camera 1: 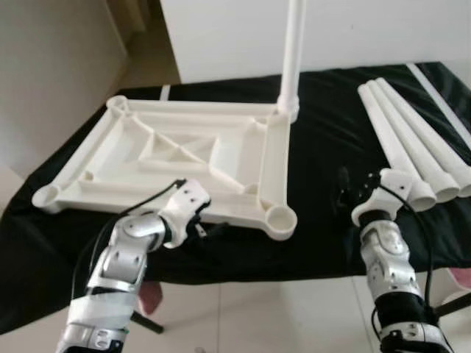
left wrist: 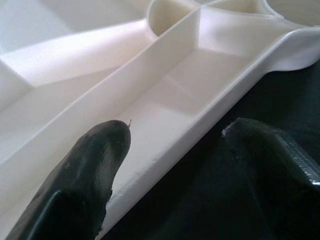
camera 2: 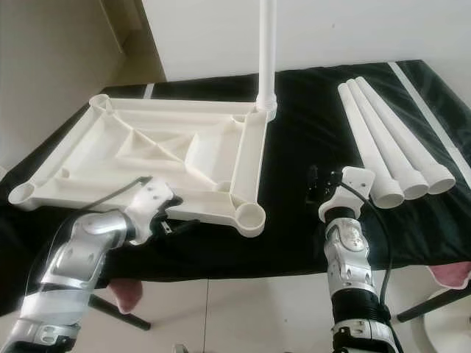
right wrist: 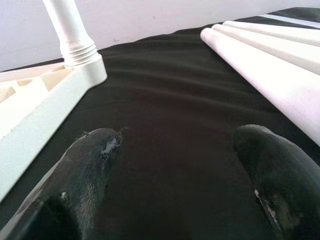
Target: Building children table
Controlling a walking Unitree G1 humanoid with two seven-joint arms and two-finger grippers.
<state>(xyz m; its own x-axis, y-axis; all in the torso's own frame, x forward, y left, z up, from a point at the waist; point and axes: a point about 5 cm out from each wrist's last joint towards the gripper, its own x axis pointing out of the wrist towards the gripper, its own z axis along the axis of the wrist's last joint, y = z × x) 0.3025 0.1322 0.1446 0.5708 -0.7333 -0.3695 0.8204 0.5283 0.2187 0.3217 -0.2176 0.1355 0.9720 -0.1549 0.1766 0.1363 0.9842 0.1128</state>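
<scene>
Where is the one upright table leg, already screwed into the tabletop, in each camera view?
Left eye: upright leg at top centre, in the tabletop's far corner.
Right eye: top centre.
Left wrist: not in it.
Right wrist: leg base beyond the open right hand.
Shared landmark: the white tabletop.

The white plastic tabletop (camera 1: 184, 158) lies upside down on the black-covered counter (camera 1: 316, 154), its ribbed underside facing up. One white leg (camera 1: 293, 59) stands upright, screwed into its far right corner socket. Three loose white legs (camera 1: 412, 151) lie side by side, well apart to its right.
</scene>
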